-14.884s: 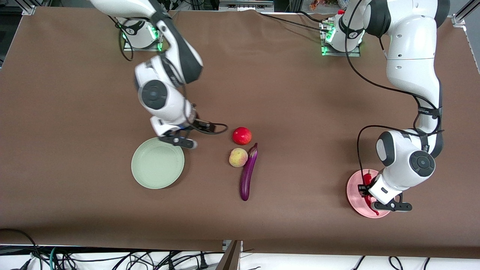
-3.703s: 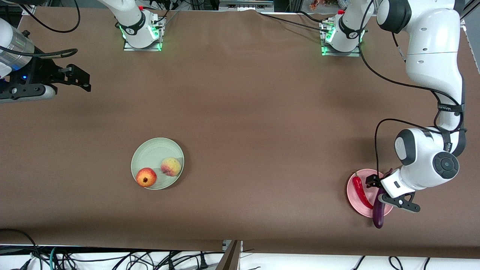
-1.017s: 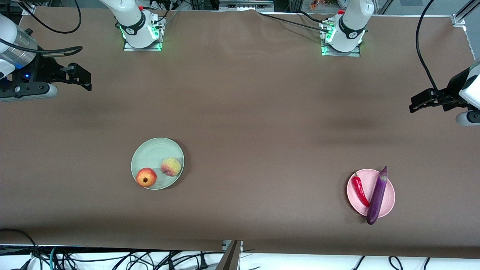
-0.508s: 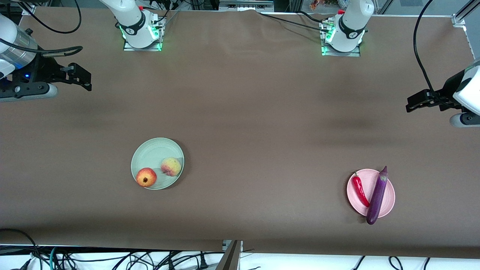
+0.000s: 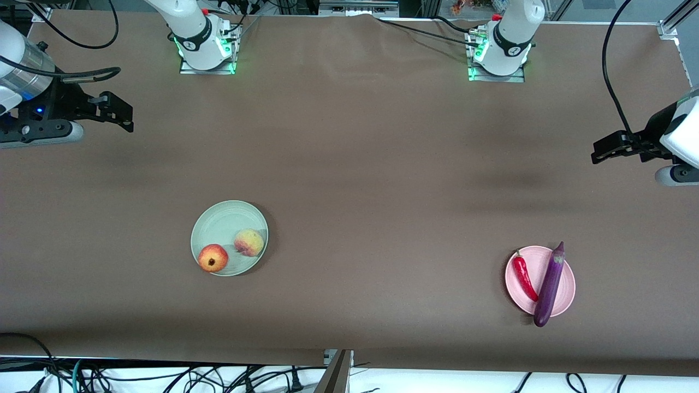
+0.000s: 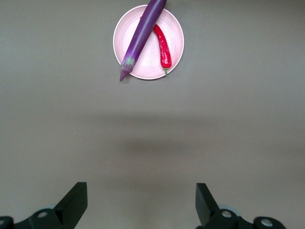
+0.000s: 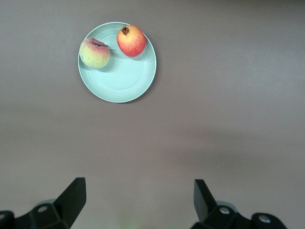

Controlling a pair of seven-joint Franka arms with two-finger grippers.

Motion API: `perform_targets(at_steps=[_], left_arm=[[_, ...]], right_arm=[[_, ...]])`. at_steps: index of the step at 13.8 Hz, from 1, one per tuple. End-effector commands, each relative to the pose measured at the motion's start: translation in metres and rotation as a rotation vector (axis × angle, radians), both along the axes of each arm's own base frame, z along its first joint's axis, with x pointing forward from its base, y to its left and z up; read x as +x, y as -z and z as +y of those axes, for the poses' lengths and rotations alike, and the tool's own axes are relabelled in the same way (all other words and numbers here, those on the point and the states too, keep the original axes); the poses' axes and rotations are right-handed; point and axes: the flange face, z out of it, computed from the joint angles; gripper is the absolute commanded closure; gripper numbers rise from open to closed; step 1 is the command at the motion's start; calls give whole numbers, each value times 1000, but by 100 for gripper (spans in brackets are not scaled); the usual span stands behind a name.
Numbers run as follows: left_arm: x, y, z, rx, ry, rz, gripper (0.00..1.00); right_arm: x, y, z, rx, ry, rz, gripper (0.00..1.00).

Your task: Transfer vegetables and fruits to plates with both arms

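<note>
Tabletop [image 5: 349,164] brown, matte; cables [image 5: 164,376] along edge.

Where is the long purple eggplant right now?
The eggplant lies across the pink plate toward the left arm's end of the table, beside the red chili pepper, with both its ends sticking out past the rim.

Left arm [image 5: 677,136] cut off by front view's edge at its end of table; only wrist and gripper show. Right arm [image 5: 22,82] likewise cropped at its end. Both wrist views cut gripper fingers [image 6: 74,202] [image 7: 71,195] at the frame edge. Eggplant [image 6: 141,37] tip clipped in left wrist view.
</note>
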Motion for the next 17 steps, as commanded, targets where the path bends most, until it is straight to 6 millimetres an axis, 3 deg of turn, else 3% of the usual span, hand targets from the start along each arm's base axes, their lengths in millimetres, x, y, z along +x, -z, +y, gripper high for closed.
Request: perform_targets(at_steps=[1, 17], left_arm=[[2, -5, 0, 12, -9, 5, 0], [2, -5, 0, 1, -9, 5, 0]], right_arm=[[-1, -3, -2, -5, 1, 6, 0], [0, 2, -18, -11, 30, 27, 0]])
